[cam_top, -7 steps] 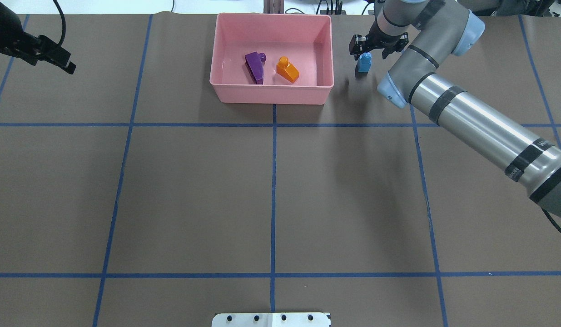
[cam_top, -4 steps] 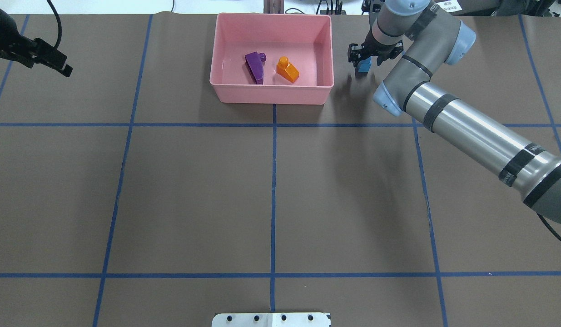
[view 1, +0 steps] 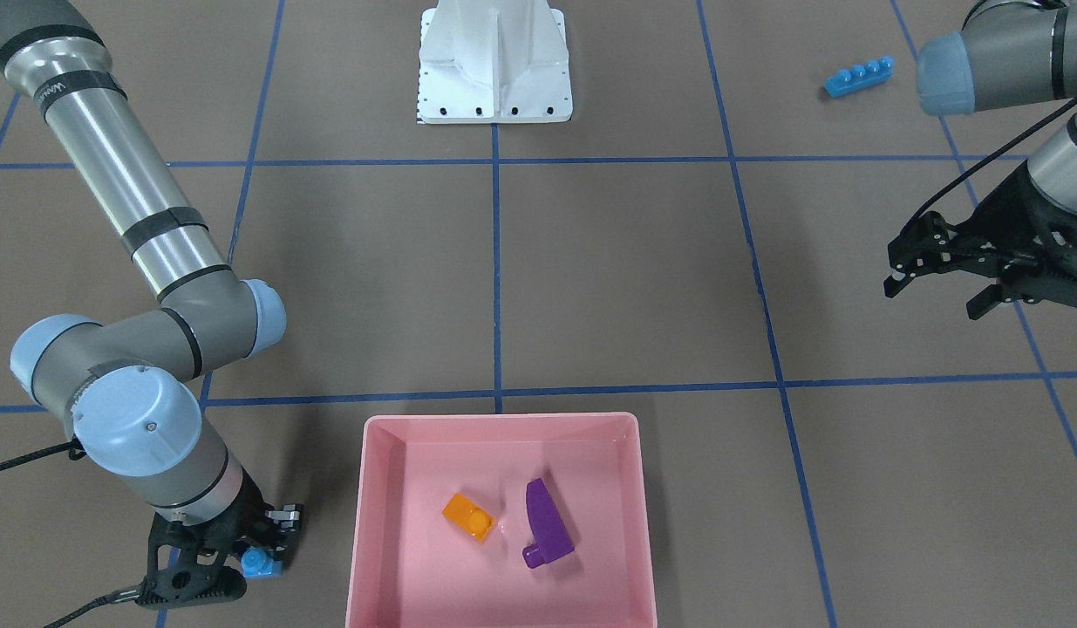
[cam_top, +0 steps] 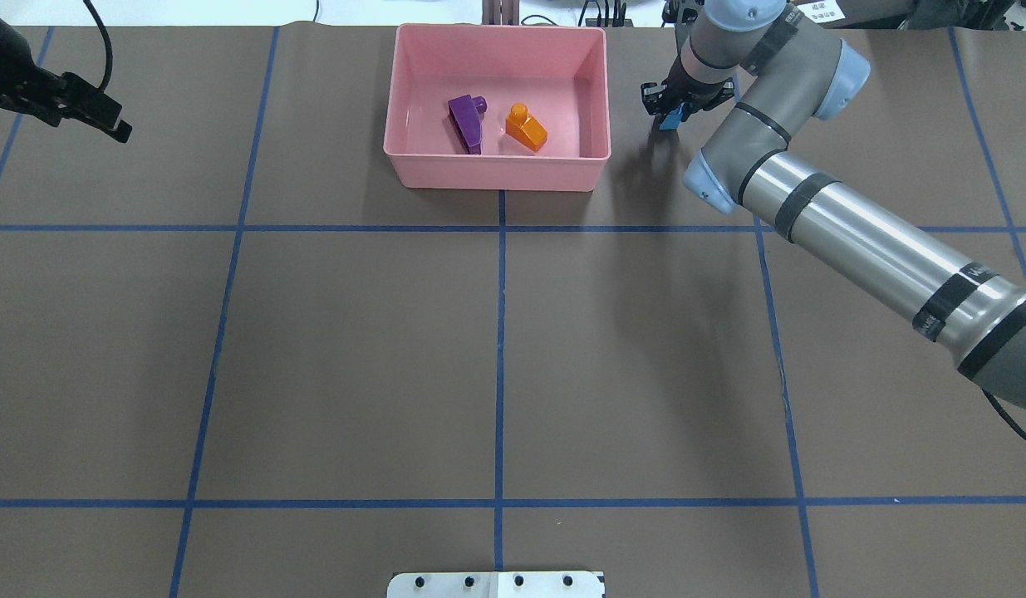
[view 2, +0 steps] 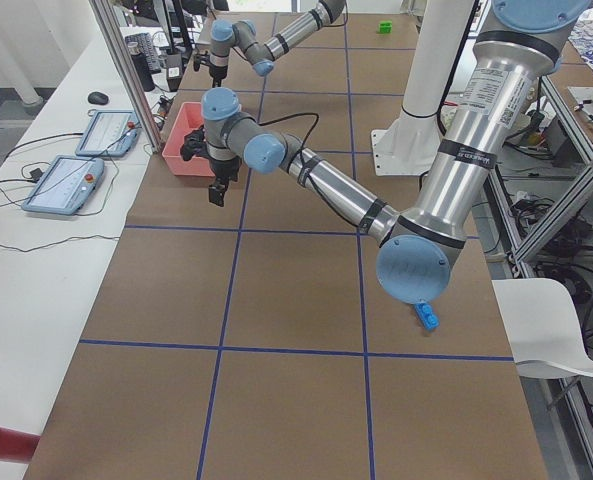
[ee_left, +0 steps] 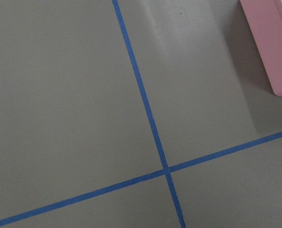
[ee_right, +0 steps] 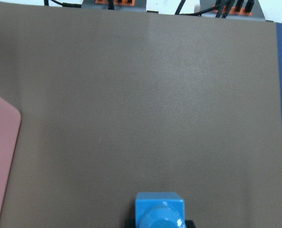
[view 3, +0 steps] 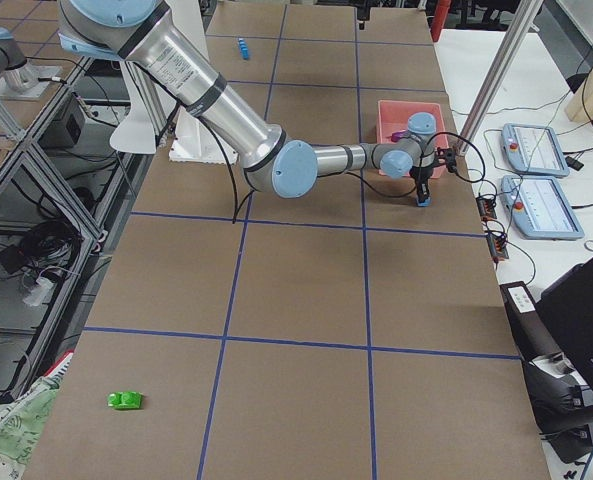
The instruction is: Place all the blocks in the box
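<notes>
Right tool, gripping small blue block

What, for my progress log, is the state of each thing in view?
pink box: upright, holding two bricks.
purple wedge: inside the box.
orange brick: inside the box.
small blue brick: outside the box, gripped.
long blue brick: loose on the table.
green brick: loose on the table.
right gripper: shut on the small blue brick.
left gripper: open, empty.
</notes>
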### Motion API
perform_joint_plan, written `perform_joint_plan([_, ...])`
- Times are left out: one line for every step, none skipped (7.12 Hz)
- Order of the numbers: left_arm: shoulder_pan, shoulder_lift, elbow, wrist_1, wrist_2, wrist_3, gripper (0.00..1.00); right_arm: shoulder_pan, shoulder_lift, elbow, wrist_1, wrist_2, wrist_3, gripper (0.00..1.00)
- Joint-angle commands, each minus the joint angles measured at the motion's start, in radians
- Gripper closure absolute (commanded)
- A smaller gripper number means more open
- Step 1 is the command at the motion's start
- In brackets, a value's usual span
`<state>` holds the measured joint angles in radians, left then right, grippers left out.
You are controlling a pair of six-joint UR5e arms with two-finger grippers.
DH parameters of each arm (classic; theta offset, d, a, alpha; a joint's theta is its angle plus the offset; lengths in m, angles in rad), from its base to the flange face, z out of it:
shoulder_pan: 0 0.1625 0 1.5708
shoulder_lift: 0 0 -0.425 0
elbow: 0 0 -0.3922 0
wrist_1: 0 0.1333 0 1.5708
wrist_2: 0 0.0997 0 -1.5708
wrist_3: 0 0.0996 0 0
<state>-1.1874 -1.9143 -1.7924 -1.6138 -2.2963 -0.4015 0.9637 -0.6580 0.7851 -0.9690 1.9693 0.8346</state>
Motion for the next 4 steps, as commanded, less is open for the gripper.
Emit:
perform_joint_plan([0.0,0.008,-0.001,0.0,0.0,0.003,0.0,0.088,0.001,0.13,-0.07,0.095,0.08,1.0])
perform_joint_plan([0.002,0.026,-0.005,-0.002,0.0,0.004,0.0,0.114,0.044,0.191,-0.153,0.136,0.121,1.0])
perform_joint_plan([0.002,0.026,-0.005,-0.002,0.0,0.004,0.0,0.11,0.128,0.194,-0.242,0.14,0.209,1.0])
perform_joint_plan([0.0,0.027,-0.008,-0.002,0.0,0.003,0.0,0.078,0.185,0.185,-0.263,0.132,0.29,1.0])
